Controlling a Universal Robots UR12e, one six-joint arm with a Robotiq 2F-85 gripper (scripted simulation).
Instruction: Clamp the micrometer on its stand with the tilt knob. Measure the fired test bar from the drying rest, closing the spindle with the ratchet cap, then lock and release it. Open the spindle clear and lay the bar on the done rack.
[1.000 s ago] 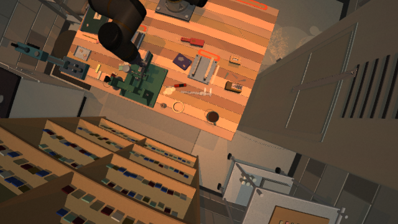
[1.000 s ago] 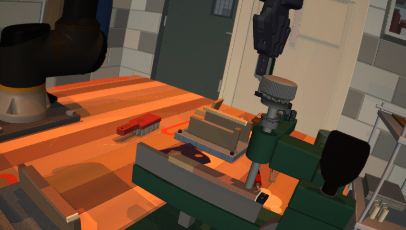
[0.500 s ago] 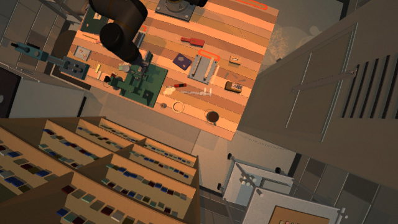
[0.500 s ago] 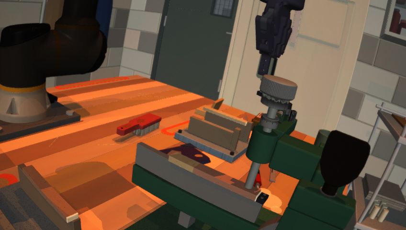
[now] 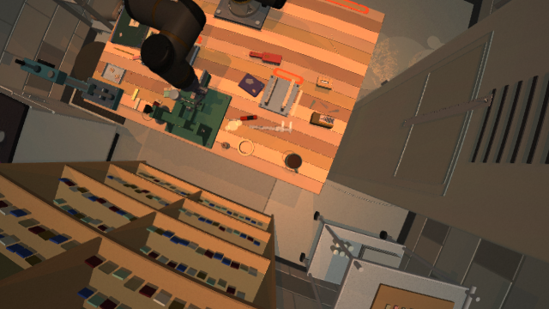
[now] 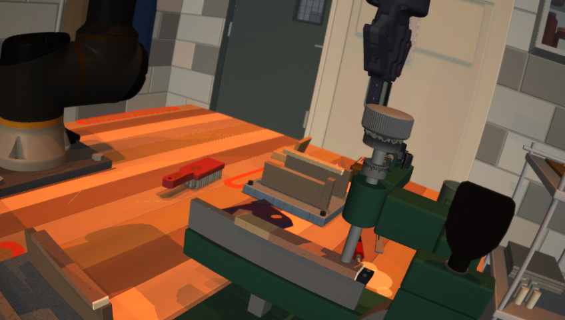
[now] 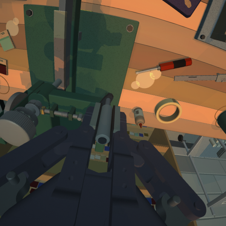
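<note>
The micrometer's spindle (image 6: 351, 245) touches the test bar (image 6: 277, 234), which lies across the green stand (image 5: 193, 118). The bar (image 7: 60, 48) is long, with grey and tan patches. My gripper (image 7: 104, 124) is closed with its fingers on either side of a small grey lever (image 7: 103, 124) on the micrometer frame. It stands behind the ribbed ratchet cap (image 6: 387, 121), seen from the second side camera. The cap (image 7: 15, 126) sits to my left in the wrist camera. The black tilt knob (image 6: 477, 222) stands at the stand's near end.
A grey rack with tan rails (image 6: 301, 182) sits behind the stand. A red brush (image 6: 194, 172), a screwdriver (image 7: 166, 65), a tape ring (image 7: 168, 110) and a small bottle (image 7: 138, 117) lie on the bench. The bench edge runs just beyond the stand.
</note>
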